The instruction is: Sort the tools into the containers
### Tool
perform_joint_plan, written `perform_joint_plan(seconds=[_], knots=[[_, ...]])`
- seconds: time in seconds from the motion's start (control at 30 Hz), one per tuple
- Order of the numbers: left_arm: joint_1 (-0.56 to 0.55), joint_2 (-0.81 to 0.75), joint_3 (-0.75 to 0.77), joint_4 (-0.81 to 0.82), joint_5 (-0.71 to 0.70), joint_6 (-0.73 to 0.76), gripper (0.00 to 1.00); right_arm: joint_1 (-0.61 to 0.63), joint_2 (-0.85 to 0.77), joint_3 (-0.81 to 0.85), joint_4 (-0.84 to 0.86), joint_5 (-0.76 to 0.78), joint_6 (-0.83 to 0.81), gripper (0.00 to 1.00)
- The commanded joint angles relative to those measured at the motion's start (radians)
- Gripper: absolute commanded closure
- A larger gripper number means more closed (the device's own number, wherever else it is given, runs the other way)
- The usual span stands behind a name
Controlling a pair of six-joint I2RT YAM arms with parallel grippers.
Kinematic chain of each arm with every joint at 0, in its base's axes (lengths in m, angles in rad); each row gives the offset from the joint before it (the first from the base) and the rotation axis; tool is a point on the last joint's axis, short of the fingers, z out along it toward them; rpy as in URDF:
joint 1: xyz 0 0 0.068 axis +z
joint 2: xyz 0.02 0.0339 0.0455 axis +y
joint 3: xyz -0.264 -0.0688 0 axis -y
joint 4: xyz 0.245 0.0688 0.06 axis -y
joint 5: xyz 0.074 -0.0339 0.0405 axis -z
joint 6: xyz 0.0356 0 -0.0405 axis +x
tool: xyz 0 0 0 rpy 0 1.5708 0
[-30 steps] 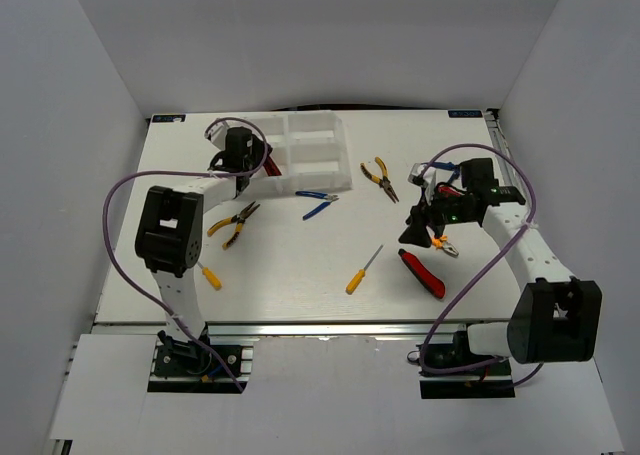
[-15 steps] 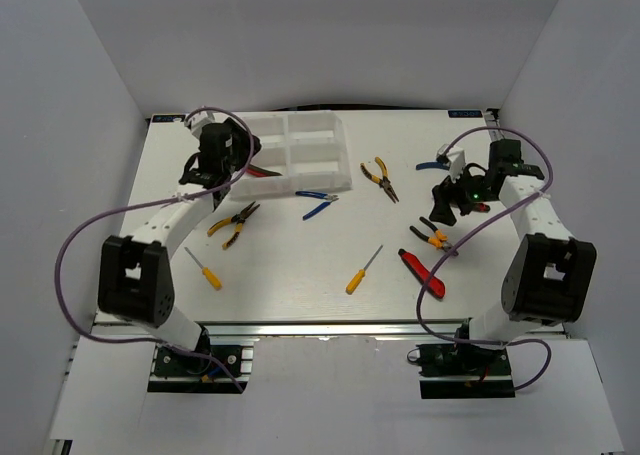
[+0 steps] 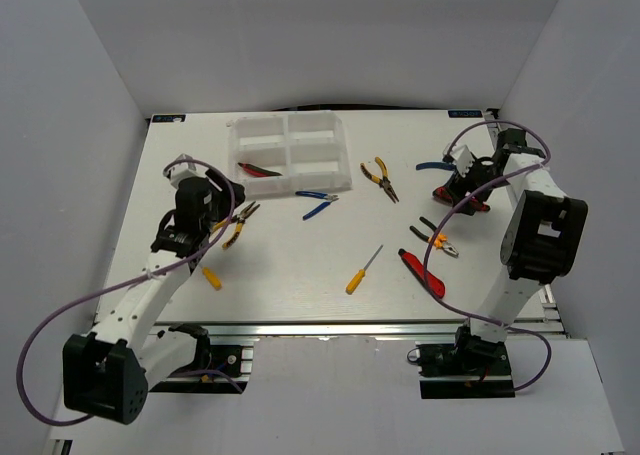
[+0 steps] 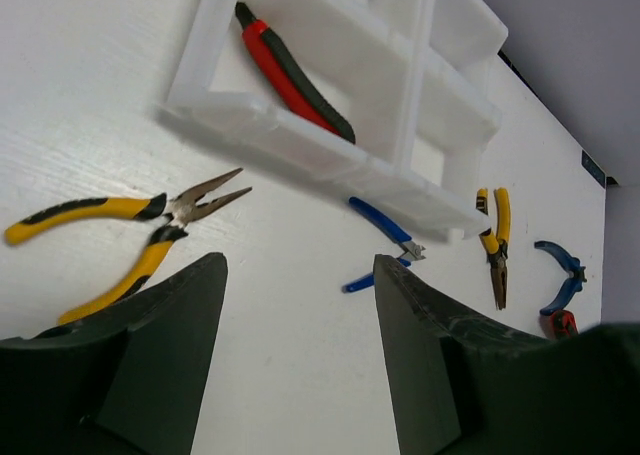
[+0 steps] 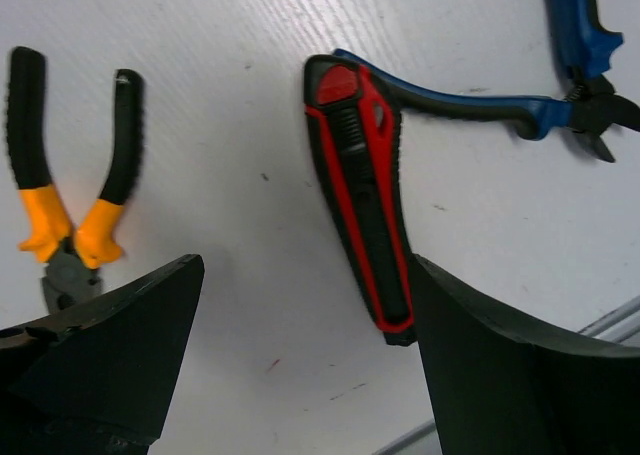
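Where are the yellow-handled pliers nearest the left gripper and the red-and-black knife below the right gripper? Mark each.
yellow-handled pliers [image 4: 90,210], left wrist view, upper yellow handle.
red-and-black knife [image 5: 365,200], right wrist view, middle of its body.

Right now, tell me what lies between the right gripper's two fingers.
In the right wrist view, a red-and-black knife lies between the open right gripper's fingers, nearer the finger on the picture's right.

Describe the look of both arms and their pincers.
The left arm and right arm have white links with boxy black joint housings and a looping purple cable each. The left pincer and right pincer have broad, dark wedge-shaped fingers.
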Motion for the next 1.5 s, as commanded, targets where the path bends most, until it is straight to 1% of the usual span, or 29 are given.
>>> perform_joint_plan(seconds=[0.0,0.07,0.17,0.43,0.57,0.73,0.77,0.83,0.87,0.93,0.97,1.03,1.07,1.1,1.13,1.17,1.23,1.27,1.33,1.37,1.43,1.47], knots=[[0.004,-0.086,-0.066,-0.016,-0.030,-0.043,0.29,-0.002,0.027,0.058,0.020,0.032,-0.026,0.11],[0.006,-0.115,-0.076,-0.026,-0.047,-0.046,0.27,-0.002,0.073,0.086,0.019,0.037,-0.020,0.11],[0.006,-0.112,-0.066,-0.058,-0.059,-0.037,0.26,-0.002,0.129,0.133,-0.010,0.024,-0.012,0.11],[0.006,-0.112,-0.066,-0.077,-0.061,-0.056,0.26,-0.002,0.182,0.144,0.037,0.020,0.016,0.12],[0.007,-0.108,-0.065,-0.083,-0.062,-0.056,0.26,-0.002,0.208,0.147,0.046,0.029,0.017,0.14],[0.006,-0.106,-0.069,-0.077,-0.059,-0.062,0.26,-0.002,0.234,0.132,0.053,0.040,0.002,0.20],[0.006,-0.106,-0.069,-0.075,-0.056,-0.063,0.26,-0.002,0.235,0.129,0.053,0.043,0.000,0.23],[0.006,-0.105,-0.068,-0.072,-0.048,-0.063,0.26,-0.002,0.236,0.115,0.051,0.044,-0.009,0.28],[0.006,-0.103,-0.066,-0.072,-0.047,-0.063,0.26,-0.002,0.234,0.109,0.054,0.049,-0.012,0.33],[0.006,-0.105,-0.066,-0.071,-0.047,-0.065,0.26,-0.002,0.216,0.080,0.062,0.053,-0.023,0.40],[0.006,-0.105,-0.066,-0.071,-0.047,-0.066,0.26,-0.002,0.205,0.069,0.069,0.058,-0.030,0.49],[0.006,-0.105,-0.066,-0.065,-0.042,-0.069,0.26,-0.002,0.167,0.038,0.086,0.061,-0.043,0.60],[0.006,-0.105,-0.066,-0.065,-0.042,-0.071,0.26,-0.002,0.150,0.011,0.089,0.060,-0.058,0.69],[0.006,-0.105,-0.066,-0.060,-0.041,-0.072,0.26,-0.002,0.134,0.000,0.092,0.057,-0.063,0.73],[0.006,-0.105,-0.066,-0.057,-0.035,-0.072,0.26,-0.002,0.099,0.000,0.091,0.054,-0.066,0.73],[0.006,-0.105,-0.065,-0.054,-0.030,-0.071,0.25,-0.002,0.081,-0.020,0.088,0.040,-0.067,0.81],[0.006,-0.105,-0.063,-0.036,-0.015,-0.069,0.26,-0.002,0.024,-0.020,0.056,0.014,-0.063,0.85],[0.006,-0.105,-0.062,-0.028,0.007,-0.068,0.26,0.001,0.004,-0.015,0.039,-0.023,-0.058,0.89],[0.006,-0.105,-0.066,0.015,0.042,-0.069,0.25,0.017,-0.053,0.004,-0.016,-0.066,-0.035,0.92],[0.006,-0.105,-0.069,0.058,0.089,-0.071,0.25,0.027,-0.068,0.014,-0.042,-0.113,-0.026,0.95],[0.006,-0.092,-0.082,0.111,0.149,-0.098,0.25,0.075,-0.122,0.023,-0.085,-0.150,0.018,0.96],[0.006,-0.085,-0.088,0.192,0.186,-0.114,0.25,0.093,-0.139,0.023,-0.092,-0.192,0.043,0.96]])
